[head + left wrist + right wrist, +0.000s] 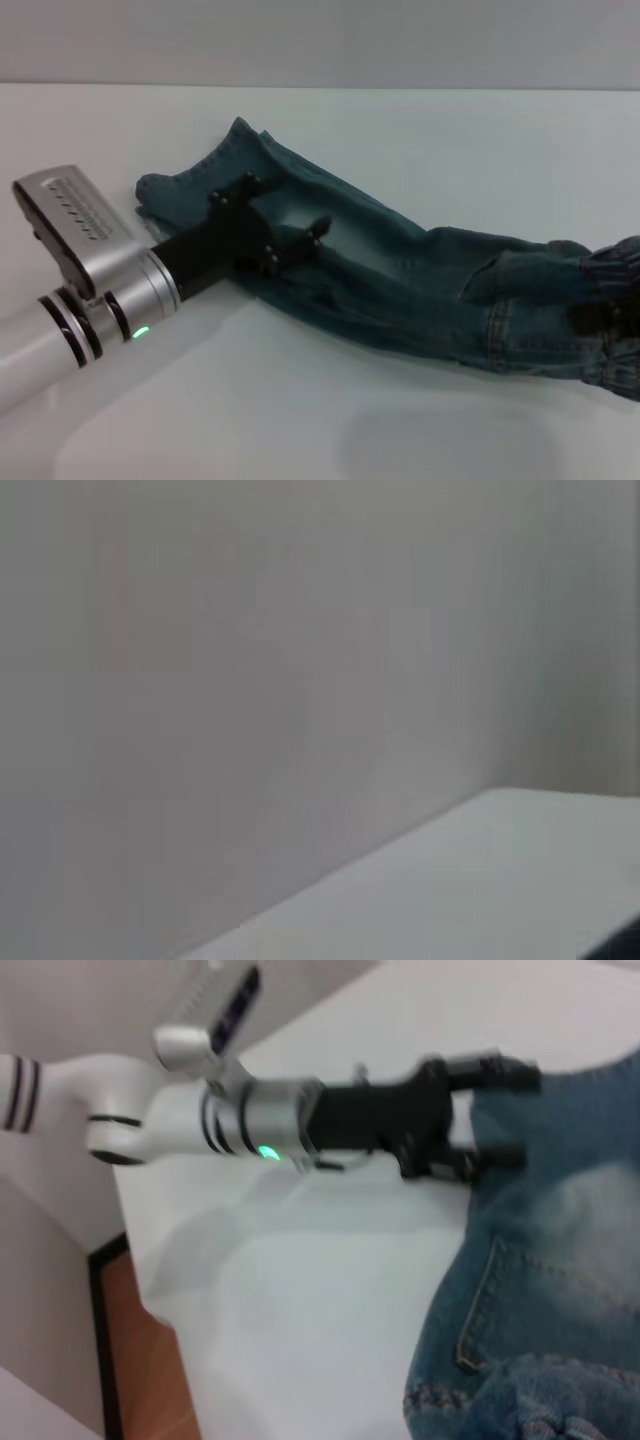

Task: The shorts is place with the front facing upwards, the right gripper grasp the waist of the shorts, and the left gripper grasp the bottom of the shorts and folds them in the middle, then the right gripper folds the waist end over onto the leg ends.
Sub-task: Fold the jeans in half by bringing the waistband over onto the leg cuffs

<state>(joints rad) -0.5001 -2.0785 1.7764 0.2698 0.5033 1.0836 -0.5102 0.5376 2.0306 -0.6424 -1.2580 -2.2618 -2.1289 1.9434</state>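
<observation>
Head view shows the table (300, 420) bearing the shorts (420, 280) unfolded, long axis running ten to four o'clock, hems at ten, waist at four; both folds remain. Left gripper (285, 225), prongs spread wide, hovers over the hems, nothing held. Right gripper's state: closed on the waist.

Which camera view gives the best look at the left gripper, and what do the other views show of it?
The head view is best: the left gripper sits open over the leg ends of the shorts. The right wrist view shows it from the side, blurred. The left wrist view shows nothing of it.
</observation>
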